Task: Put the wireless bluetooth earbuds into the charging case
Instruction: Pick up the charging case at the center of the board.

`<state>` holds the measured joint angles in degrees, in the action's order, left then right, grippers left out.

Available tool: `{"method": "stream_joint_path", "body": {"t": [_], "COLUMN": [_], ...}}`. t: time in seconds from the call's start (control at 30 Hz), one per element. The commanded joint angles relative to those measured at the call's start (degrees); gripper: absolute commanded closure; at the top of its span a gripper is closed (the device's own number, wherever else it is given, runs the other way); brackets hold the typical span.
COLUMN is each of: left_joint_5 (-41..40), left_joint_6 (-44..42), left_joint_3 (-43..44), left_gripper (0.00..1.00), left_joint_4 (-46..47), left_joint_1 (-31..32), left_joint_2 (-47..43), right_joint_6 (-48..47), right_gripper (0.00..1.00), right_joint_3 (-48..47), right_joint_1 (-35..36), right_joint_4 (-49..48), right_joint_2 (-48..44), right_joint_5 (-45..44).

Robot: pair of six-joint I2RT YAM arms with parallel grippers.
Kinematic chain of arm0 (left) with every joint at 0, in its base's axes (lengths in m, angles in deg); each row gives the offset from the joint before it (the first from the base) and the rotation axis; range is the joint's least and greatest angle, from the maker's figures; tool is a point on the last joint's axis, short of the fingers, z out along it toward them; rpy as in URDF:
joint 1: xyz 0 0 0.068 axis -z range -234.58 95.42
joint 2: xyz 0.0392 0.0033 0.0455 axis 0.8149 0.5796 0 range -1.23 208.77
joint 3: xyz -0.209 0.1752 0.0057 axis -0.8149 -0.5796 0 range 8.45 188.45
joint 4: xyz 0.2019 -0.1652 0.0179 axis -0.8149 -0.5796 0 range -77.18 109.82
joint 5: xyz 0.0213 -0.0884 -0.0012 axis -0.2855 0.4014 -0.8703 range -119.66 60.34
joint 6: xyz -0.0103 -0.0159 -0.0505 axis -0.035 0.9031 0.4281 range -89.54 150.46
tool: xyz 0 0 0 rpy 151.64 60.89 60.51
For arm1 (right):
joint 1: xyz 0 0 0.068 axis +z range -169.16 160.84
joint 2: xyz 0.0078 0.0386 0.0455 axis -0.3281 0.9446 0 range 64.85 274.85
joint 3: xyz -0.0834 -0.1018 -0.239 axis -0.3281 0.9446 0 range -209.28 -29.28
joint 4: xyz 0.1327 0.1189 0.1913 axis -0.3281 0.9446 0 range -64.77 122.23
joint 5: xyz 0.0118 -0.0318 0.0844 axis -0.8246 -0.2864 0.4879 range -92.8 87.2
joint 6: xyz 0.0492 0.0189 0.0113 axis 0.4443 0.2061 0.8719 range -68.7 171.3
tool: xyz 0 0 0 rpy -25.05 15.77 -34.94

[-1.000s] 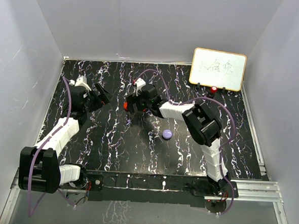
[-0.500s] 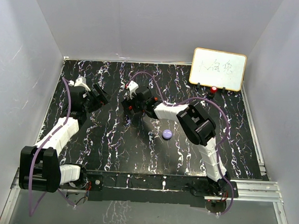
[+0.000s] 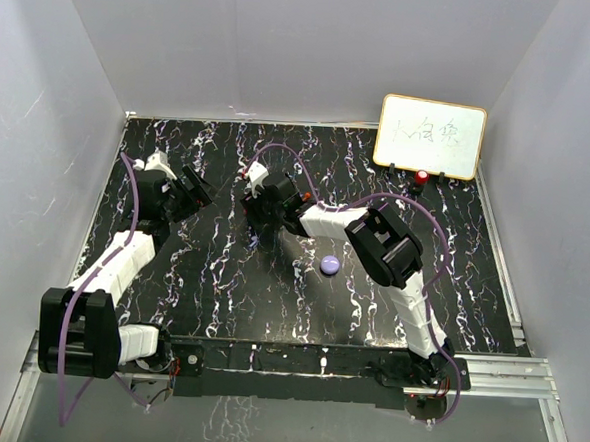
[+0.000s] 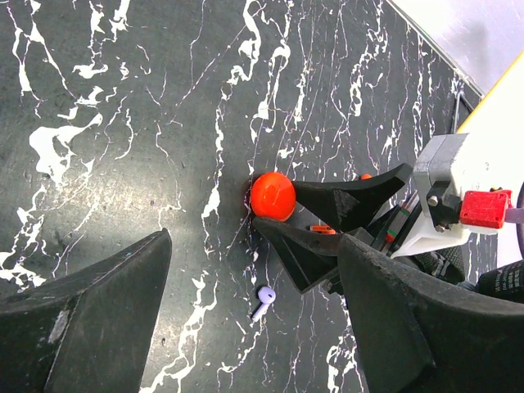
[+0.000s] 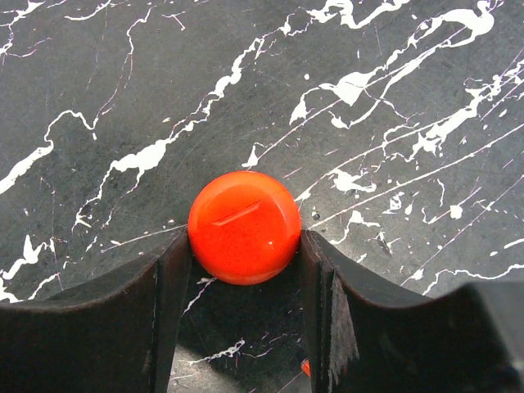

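A round red charging case (image 5: 242, 214) lies shut on the black marbled table. My right gripper (image 5: 243, 246) is shut on it, one finger pressed against each side. In the left wrist view the same red case (image 4: 273, 196) sits at the tips of the right gripper's fingers (image 4: 303, 246). One pale purple earbud (image 4: 264, 300) lies loose on the table just beside them. My left gripper (image 4: 254, 274) hangs open above that spot, holding nothing. In the top view the left gripper (image 3: 199, 189) is left of the right gripper (image 3: 254, 212). A round purple case (image 3: 330, 265) lies right of centre.
A small whiteboard (image 3: 430, 137) stands at the back right with a red object (image 3: 422, 176) at its foot. Grey walls close in the table on three sides. A tiny orange-red bit (image 5: 304, 368) shows under the right gripper; what it is I cannot tell.
My right gripper has reached left onto the red case and its jaws have closed against it. The left gripper's jaws have narrowed a little; its arm barely moved.
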<state>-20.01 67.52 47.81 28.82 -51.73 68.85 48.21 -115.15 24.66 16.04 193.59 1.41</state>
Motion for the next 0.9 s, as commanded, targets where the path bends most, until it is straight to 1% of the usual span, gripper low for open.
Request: {"method": "stream_joint_path", "body": {"t": [0.0,0.2,0.4,0.47,0.53,0.6,0.7,0.77,0.87], "left_joint_5": [1.47,2.72,3.01,3.14,3.41,4.08,6.43,8.95,14.46], "left_joint_6": [0.14,0.57,0.6,0.61,0.69,0.93,1.56,2.18,2.57], "left_joint_3": [-0.28,-0.25,-0.36,-0.36,-0.33,-0.25,-0.03,0.27,0.62], "left_gripper": [0.2,0.2,0.2,0.19,0.2,0.2,0.2,0.21,0.26], "left_joint_4": [0.71,1.11,1.09,1.18,1.29,1.61,2.51,3.83,6.89], "left_joint_1": [-0.77,-1.42,-1.78,-1.8,-1.93,-2.11,-2.52,-2.67,-2.76], "left_joint_2": [0.27,0.8,0.86,1.01,1.23,1.6,2.58,3.87,6.51], "right_joint_6": [-0.93,-1.95,-2.18,-2.17,-2.09,-2.1,-3.02,-4.07,-5.17], "right_gripper": [0.52,0.48,0.49,0.53,0.6,0.64,0.65,0.66,0.68], "right_joint_3": [-1.86,-1.93,-2.53,-2.51,-1.84,1.1,9.46,15.45,21.21], "right_joint_1": [0.24,0.22,0.24,0.28,0.22,0.22,0.27,0.15,0.04], "right_joint_4": [-1.45,-2.11,-2.13,-2.19,-2.7,-6.61,-16.2,-21.59,-26.86], "right_joint_2": [1.15,2.04,3.14,3.26,2.91,1.04,-4.19,-8.19,-12.64], "right_joint_5": [-0.83,0.05,0.66,0.66,0.49,0.08,0.79,1.94,4.06]}}
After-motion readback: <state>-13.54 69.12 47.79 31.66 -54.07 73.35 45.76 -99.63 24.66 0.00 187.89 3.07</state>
